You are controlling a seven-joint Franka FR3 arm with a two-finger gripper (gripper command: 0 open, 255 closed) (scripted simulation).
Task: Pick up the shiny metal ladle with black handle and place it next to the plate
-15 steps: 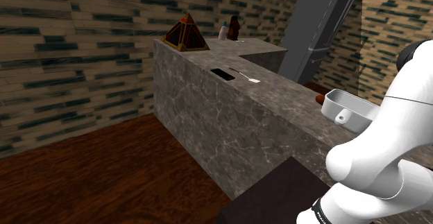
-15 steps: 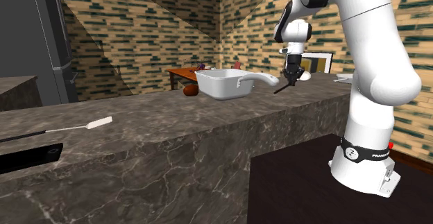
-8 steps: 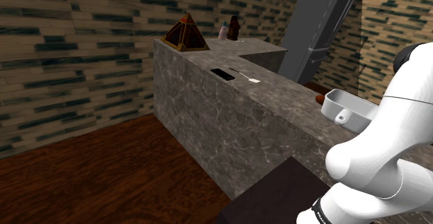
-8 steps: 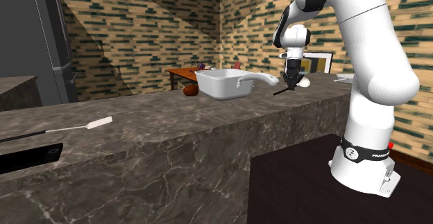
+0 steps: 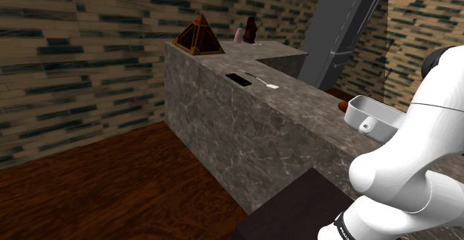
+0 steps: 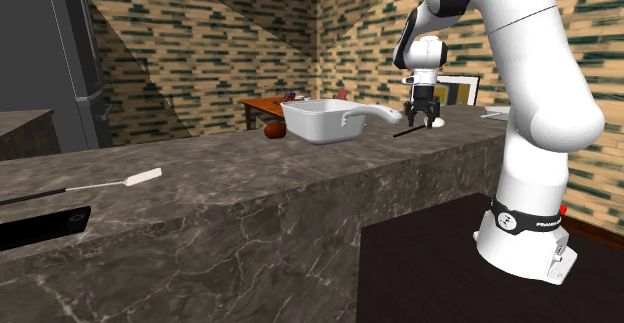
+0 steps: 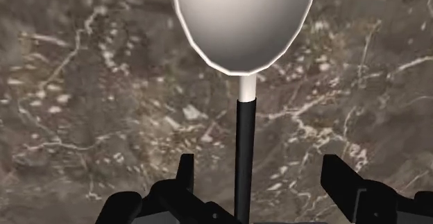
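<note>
The ladle (image 7: 243, 21) has a pale, rounded bowl and a thin black handle (image 7: 243, 146), and it is over the dark marble countertop (image 7: 90, 84). My gripper (image 7: 262, 170) is open right above it. The handle runs between the fingers, clear of both and a little nearer the left one. In the second exterior view the gripper (image 6: 424, 119) points down at the counter to the right of a white long-handled pan (image 6: 325, 119), with the ladle's dark handle (image 6: 408, 130) slanting out low beside it. I cannot tell whether the ladle rests fully on the stone.
A brown round object (image 6: 275, 129) lies behind the pan. A white spatula (image 6: 130, 181) and a black rectangle (image 6: 40, 226) sit further along the counter. A pyramid ornament (image 5: 198, 36) and small bottles (image 5: 247, 30) stand at its far end, and a tall grey fridge (image 5: 342, 30) is behind it.
The gripper came down toward the counter with the ladle clasped, then its fingers spread apart and let go of the handle.
</note>
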